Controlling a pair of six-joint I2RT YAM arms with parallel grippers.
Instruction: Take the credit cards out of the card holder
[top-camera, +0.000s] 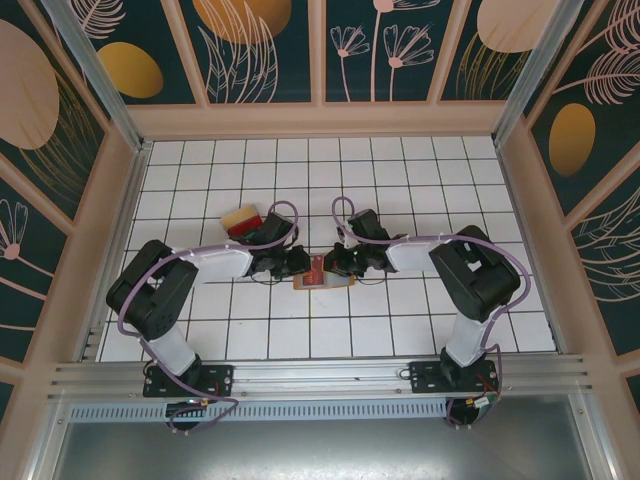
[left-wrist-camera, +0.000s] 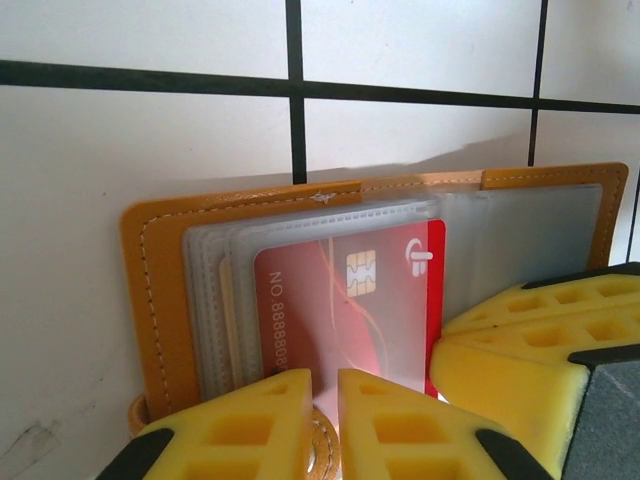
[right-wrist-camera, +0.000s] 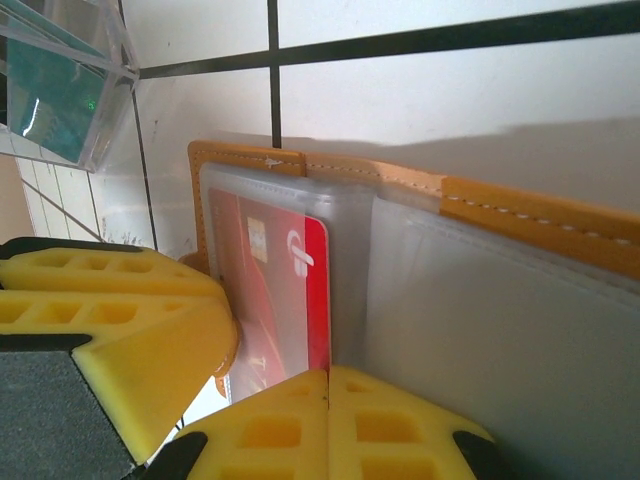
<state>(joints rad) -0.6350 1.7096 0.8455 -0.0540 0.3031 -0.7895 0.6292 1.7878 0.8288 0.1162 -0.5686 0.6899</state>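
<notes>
On the white tiled bench (top-camera: 420, 180) the two arms meet nose to nose over the card holder (left-wrist-camera: 160, 290), which lies open and flat between them. The left jaws sit over its near edge, their yellow pads (left-wrist-camera: 230, 430) almost together. A thin slit is left between them, and a leather tab shows through it; I cannot tell whether they nip anything. The right jaws are pressed together, their seam right at the edge of the red card (right-wrist-camera: 290, 290), which sits in a clear pocket of the holder. Whether that edge is caught I cannot tell. Farther back, beyond the left arm, a tan card (top-camera: 243, 215) and another red card (top-camera: 238, 231) lie touching, well apart from the holder.
</notes>
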